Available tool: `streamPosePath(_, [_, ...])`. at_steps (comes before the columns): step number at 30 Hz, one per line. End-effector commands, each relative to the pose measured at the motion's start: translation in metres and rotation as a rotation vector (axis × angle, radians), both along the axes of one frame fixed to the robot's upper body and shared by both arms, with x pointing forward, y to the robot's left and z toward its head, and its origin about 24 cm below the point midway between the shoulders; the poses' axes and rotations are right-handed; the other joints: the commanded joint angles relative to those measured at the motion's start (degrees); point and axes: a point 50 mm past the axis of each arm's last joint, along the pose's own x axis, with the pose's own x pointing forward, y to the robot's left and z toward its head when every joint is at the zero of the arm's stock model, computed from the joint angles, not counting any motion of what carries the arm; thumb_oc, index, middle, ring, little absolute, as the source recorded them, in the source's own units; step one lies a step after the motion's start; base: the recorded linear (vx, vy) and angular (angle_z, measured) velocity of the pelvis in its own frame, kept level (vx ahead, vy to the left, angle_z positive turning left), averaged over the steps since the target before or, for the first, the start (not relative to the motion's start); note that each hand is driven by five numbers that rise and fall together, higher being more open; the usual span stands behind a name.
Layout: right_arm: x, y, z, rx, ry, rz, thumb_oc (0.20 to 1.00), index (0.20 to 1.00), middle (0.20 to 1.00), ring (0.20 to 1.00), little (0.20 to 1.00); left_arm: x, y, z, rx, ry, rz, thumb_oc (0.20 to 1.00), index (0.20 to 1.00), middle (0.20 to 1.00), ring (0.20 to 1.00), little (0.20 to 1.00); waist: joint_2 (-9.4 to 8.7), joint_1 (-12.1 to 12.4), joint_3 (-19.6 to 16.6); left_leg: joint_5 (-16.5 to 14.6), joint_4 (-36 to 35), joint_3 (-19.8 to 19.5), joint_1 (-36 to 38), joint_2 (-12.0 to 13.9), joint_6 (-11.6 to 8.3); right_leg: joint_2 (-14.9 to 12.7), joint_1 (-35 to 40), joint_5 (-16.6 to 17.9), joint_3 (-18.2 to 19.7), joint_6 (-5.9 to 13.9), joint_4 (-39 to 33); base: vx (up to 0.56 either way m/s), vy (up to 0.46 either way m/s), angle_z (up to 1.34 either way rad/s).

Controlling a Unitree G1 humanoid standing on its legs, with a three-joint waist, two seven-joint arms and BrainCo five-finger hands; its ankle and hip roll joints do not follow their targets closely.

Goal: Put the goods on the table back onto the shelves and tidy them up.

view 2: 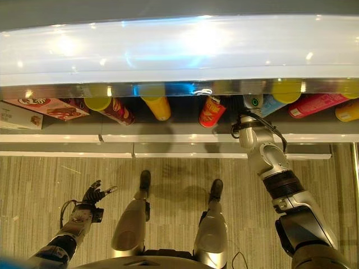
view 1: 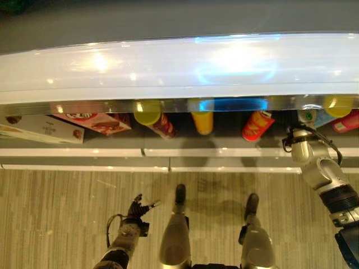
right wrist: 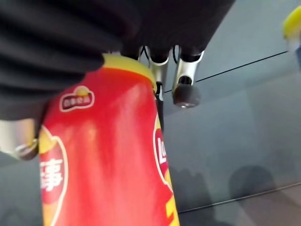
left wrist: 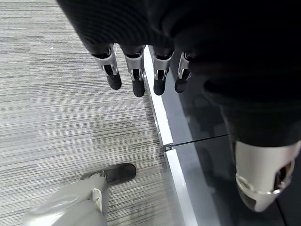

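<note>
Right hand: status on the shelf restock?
Right hand shut on red can, up at shelf. Left hand open, idle, low. Nothing blocking.

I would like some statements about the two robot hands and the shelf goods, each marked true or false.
1. The right robot hand holds a red can. True.
2. The left robot hand holds a box. False: it holds nothing and hangs low over the floor.
3. The left robot hand's fingers are straight. True.
4. The right arm reaches up to the shelf. True.
5. All goods on the shelf are boxes. False: a yellow can is there too.
</note>
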Motion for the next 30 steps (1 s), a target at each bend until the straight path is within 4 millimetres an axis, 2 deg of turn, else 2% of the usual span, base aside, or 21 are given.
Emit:
streamPosePath(1, [-0.006, 0.019, 0.033, -0.006, -0.167, 0.094, 0.200, 0.200, 0.200, 0.200, 0.200, -0.006, 0.013, -0.001, 0.013, 0.015, 0.064, 1.000, 1.000, 1.000, 1.000, 1.000, -2.40, 0.41, -2.47, -7.82, 9.53, 1.46, -1.89, 3.58, 0.19, -5.75, -0.98, -10.07, 1.30, 1.66, 11.02, 0.00, 0.000, 0.00])
streamPosePath(9, [-0.004, 0.030, 0.038, -0.011, -0.164, 0.141, 0.200, 0.200, 0.200, 0.200, 0.200, -0.004, 0.015, 0.000, 0.015, 0.010, 0.071, 1.000, 1.000, 1.000, 1.000, 1.000, -2.61, 0.69, -2.48, -7.71, 9.52, 1.36, -2.04, 3.50, 0.14, -5.69, -1.05, -10.12, 1.21, 1.61, 11.07, 0.00, 0.000, 0.00])
streamPosePath(21, [0.001, 0.035, 0.045, -0.026, -0.166, 0.153, 0.200, 0.200, 0.200, 0.200, 0.200, -0.002, 0.017, 0.002, 0.016, 0.002, 0.085, 1.000, 1.000, 1.000, 1.000, 1.000, -2.71, 1.22, -2.34, -7.57, 9.36, 1.18, -2.22, 3.47, 0.15, -5.71, -1.10, -10.10, 1.04, 1.59, 11.18, 0.00, 0.000, 0.00])
streamPosePath(30, [0.001, 0.034, 0.039, -0.031, -0.141, 0.148, 0.200, 0.200, 0.200, 0.200, 0.200, -0.004, 0.017, 0.000, 0.012, 0.011, 0.089, 1.000, 1.000, 1.000, 1.000, 1.000, -2.72, 1.16, -2.26, -7.57, 9.52, 1.10, -2.19, 3.47, 0.05, -5.66, -1.02, -10.39, 1.24, 1.46, 11.46, 0.00, 0.000, 0.00])
